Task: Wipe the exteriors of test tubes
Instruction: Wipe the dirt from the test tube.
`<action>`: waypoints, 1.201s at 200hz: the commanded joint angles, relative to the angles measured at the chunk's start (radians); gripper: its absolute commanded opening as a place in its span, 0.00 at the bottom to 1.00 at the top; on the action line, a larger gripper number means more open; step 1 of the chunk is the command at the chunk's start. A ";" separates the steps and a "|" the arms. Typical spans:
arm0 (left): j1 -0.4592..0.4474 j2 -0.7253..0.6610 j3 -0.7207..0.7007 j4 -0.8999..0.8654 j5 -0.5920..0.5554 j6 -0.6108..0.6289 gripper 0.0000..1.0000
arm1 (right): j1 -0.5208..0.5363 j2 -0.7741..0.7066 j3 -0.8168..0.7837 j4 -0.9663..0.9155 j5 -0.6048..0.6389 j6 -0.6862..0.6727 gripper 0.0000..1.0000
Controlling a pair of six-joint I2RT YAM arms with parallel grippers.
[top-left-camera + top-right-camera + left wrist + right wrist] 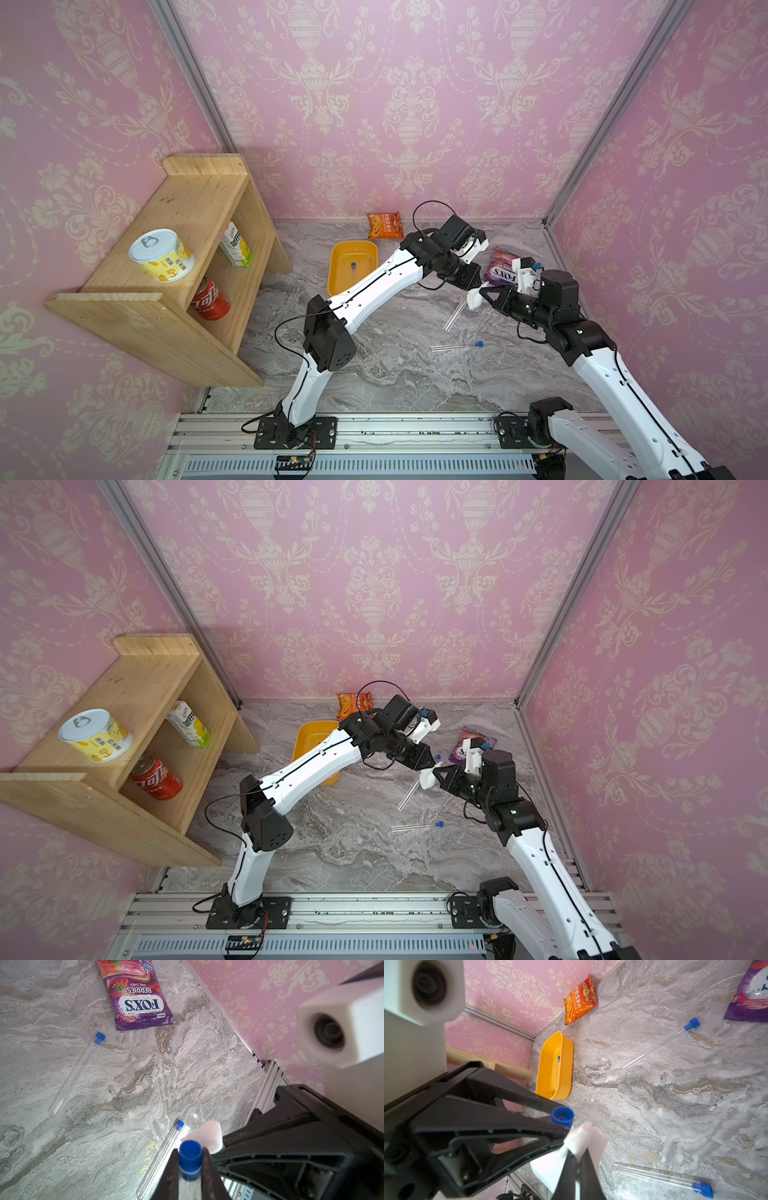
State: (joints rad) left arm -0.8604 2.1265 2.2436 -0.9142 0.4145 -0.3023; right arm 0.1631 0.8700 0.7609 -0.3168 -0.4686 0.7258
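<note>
Holds one test tube (189,1168) off the table (395,374), just left of the candy bag (500,268), blue cap (562,1116) poking out past the fingertips. Clamps it at the cap end with the left gripper (190,1149), fingers (170,1178) snug against it on both sides.

Pinches a white wipe (581,1136) in the right gripper (578,1150), jaws pressed together on the folded sheet, wipe bunched right beside the tube under the cap; cannot tell whether touching.

Reaches with the left arm (374,282) from its base up to a raised elbow, then long and forward toward the bag, wrist dipped, gripper nosing down at the bag's left edge. Angles the right arm (623,399) up from the near side of the bag, forearm rising toward it, wrist turned left, gripper aimed at its partner, tips almost nose to nose.

Second tube (454,314) flat on the table, slanting away from the bag's near left corner, cap end (99,1037) closest to the bag. Third tube (455,346) flat too, farther out on the bag's near side, lying crosswise, cap to the right. Fourth tube (353,266) in the yellow tray (565,1072), well left of the bag, only its blue cap plain to see. Orange snack packet (385,225) left of the bag and farther back. Wooden shelf (195,199) far left of the bag.
</note>
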 commanded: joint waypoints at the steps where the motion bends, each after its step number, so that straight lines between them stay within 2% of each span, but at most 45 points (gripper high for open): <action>1: -0.006 0.007 0.026 -0.021 0.025 -0.006 0.19 | 0.007 -0.027 -0.032 0.038 -0.047 0.019 0.00; 30: -0.007 0.009 0.031 -0.023 0.023 -0.005 0.19 | 0.075 -0.060 -0.073 0.036 -0.018 0.041 0.00; 79: -0.005 0.019 0.059 -0.034 0.020 -0.002 0.19 | 0.269 -0.108 -0.178 0.082 0.091 0.124 0.00; 111: -0.005 0.030 0.072 -0.037 0.023 -0.004 0.19 | 0.339 -0.143 -0.226 0.086 0.147 0.152 0.00; 126: -0.005 0.031 0.073 -0.038 0.023 -0.003 0.19 | 0.340 -0.153 -0.227 0.069 0.162 0.145 0.00; 163: -0.005 0.023 0.075 -0.033 0.033 -0.009 0.19 | 0.318 -0.128 -0.167 -0.053 0.257 0.029 0.00; 193: -0.006 0.015 0.073 -0.029 0.037 -0.016 0.19 | 0.242 -0.112 -0.195 0.068 0.157 0.070 0.00; 240: -0.005 0.016 0.060 -0.006 0.049 -0.026 0.19 | 0.229 -0.139 -0.228 0.181 0.092 0.164 0.00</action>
State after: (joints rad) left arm -0.8604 2.1407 2.2940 -0.9245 0.4397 -0.3092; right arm 0.3988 0.7544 0.5564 -0.2237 -0.3241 0.8322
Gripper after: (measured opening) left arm 0.189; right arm 0.064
